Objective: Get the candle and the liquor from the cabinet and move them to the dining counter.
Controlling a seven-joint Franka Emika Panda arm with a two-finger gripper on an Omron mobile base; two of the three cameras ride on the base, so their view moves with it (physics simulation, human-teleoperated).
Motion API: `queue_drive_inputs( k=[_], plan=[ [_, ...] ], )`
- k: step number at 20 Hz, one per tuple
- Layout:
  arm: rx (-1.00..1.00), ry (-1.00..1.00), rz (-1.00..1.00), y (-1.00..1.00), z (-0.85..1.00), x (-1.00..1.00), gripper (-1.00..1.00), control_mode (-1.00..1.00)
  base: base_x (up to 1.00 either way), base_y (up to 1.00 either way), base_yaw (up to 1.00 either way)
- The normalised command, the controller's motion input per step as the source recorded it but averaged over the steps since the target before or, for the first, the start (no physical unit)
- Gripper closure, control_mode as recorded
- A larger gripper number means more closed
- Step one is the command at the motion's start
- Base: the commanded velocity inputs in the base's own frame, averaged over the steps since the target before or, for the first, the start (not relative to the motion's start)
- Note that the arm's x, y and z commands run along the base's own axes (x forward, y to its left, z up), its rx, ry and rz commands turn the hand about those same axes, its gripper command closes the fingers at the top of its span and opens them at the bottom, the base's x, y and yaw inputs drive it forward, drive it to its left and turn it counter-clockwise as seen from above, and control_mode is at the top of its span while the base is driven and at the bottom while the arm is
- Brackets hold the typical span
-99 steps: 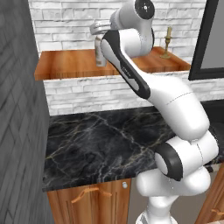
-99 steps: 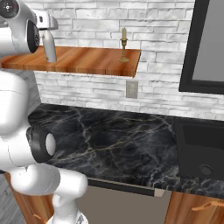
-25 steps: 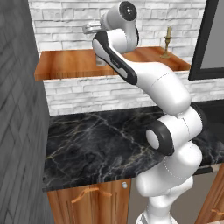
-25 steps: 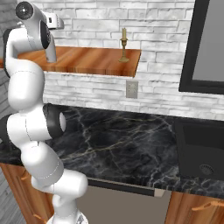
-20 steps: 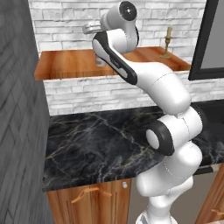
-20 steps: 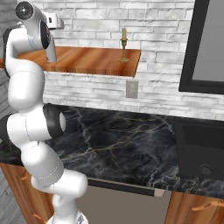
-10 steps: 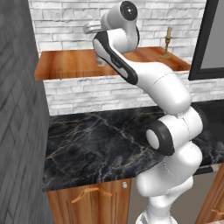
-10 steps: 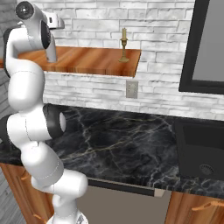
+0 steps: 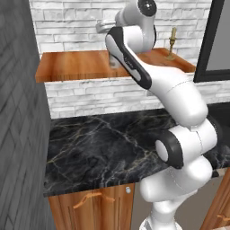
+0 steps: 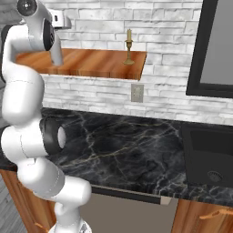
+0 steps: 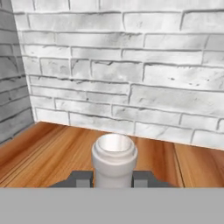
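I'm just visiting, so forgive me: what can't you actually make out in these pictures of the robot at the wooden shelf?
- The liquor: the grey hand across the hand view's bottom hides its body and label.
- The liquor's neck in the left base view: the arm hides it.
- The hand: in the hand view its body is just a grey band, its finger tips pressed on the bottle's neck.
- The candle: too small for detail.
- The cabinet: the arm covers its middle.

White brick wall [image 10: 150,25], wall outlet [image 10: 137,93]

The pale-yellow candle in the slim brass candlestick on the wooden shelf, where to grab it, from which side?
Best by the brass stem of the pale-yellow candle, above its round foot, coming level from the wooden shelf's open front: it stands upright, slim, with white brick wall behind.
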Motion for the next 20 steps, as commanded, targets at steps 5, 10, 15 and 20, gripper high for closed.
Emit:
queue_drive_inputs(
  k=[5, 10, 15, 20],
  plan=[
    [0.00, 0.00, -0.05, -0.57, 0.00, -0.92, 1.00, -1.00, 0.00, 0.00, 0.00],
    [0.00, 0.00, -0.07, -0.60, 0.00, -1.00, 1.00, -1.00, 0.00, 0.00, 0.00],
    [0.00, 0.00, -0.10, -0.48, 0.00, -1.00, 1.00, -1.00, 0.00, 0.00, 0.00],
    [0.00, 0.05, -0.07, -0.47, 0.00, -1.00, 1.00, -1.00, 0.00, 0.00, 0.00]
  ],
)
